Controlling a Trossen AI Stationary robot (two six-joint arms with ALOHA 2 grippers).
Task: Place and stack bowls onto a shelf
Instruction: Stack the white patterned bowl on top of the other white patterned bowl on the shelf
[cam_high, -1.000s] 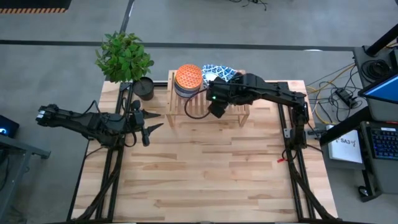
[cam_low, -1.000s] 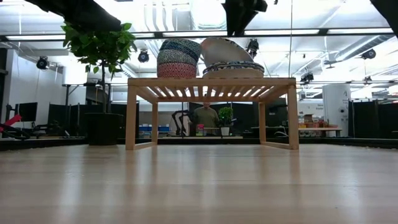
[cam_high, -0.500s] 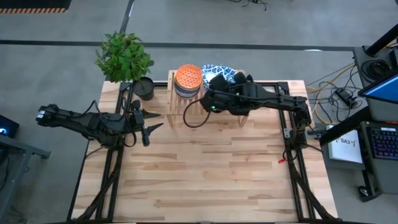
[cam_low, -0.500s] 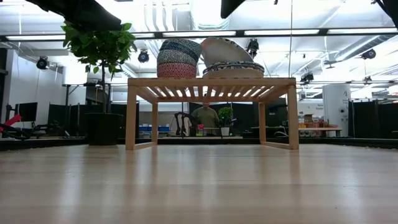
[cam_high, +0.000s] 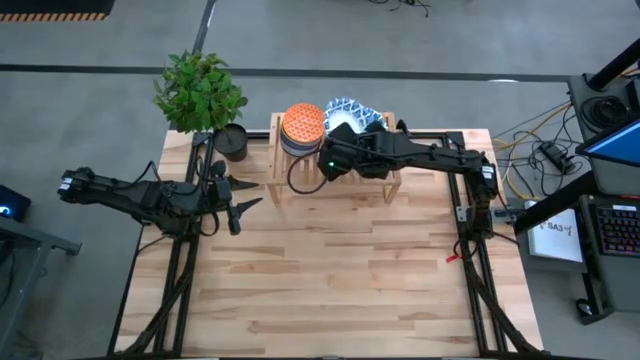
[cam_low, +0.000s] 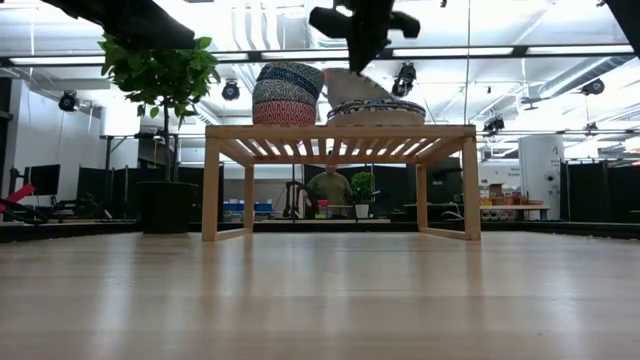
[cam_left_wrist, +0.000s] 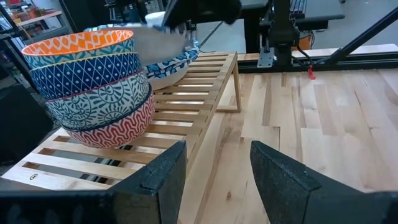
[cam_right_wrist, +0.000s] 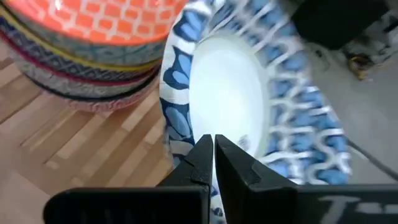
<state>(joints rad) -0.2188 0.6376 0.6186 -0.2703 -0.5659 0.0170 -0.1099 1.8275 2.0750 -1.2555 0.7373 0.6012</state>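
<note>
Tilted wide bowl leans just beyond the closed right claw.

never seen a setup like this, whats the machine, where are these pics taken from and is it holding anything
It is a robot with two dark arms at a wooden table. One camera looks straight down, one sits at table height, and one rides on each wrist.

On the table stands a low wooden shelf bearing a stack of small patterned bowls beside wider blue-rimmed bowls, with a potted plant next to it.

The right gripper is over the shelf, fingers shut at the rim of a tilted blue-rimmed bowl. The left gripper waits open, holding nothing.
</note>
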